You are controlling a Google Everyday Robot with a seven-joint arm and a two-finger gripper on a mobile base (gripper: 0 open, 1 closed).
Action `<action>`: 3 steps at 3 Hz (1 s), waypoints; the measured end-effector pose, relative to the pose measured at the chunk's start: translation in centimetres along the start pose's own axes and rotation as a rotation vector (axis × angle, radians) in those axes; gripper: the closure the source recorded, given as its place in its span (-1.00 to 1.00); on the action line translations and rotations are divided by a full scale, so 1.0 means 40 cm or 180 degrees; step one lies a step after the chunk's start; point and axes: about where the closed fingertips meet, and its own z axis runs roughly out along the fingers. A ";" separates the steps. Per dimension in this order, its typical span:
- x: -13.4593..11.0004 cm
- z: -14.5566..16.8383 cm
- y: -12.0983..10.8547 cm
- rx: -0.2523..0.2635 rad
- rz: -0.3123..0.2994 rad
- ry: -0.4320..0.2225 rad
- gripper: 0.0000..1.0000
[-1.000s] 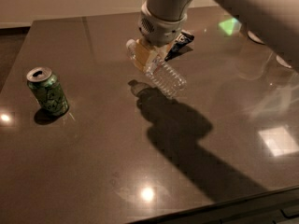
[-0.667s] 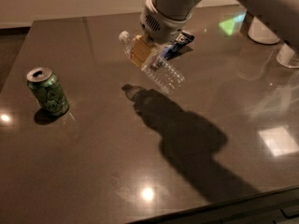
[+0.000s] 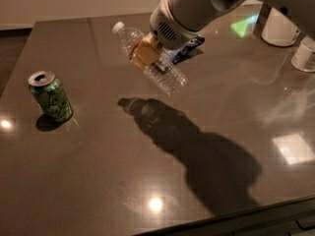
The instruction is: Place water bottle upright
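The water bottle (image 3: 167,77) is clear ribbed plastic with a white cap at its upper left end and a reddish label band. It is tilted, cap up and to the left, and held in the air above the dark table (image 3: 98,181). My gripper (image 3: 147,53) is shut on the water bottle around its middle, with a tan finger pad (image 3: 144,54) across it. The bottle's shadow falls on the table below it.
A green soda can (image 3: 50,96) stands upright at the left of the table. A blue packet (image 3: 187,48) lies behind the arm. Two white containers (image 3: 280,26) (image 3: 304,55) stand at the far right. The table's front edge runs along the bottom right.
The gripper has lifted the bottle higher and turned it, so the cap end now points further up and left. The shadow has moved away from the bottle.
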 end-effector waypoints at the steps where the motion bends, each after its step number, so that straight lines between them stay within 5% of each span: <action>1: -0.009 0.002 0.023 -0.0014 -0.0156 -0.0335 1.00; 3: -0.034 0.029 0.039 -0.0228 -0.0417 -0.1027 1.00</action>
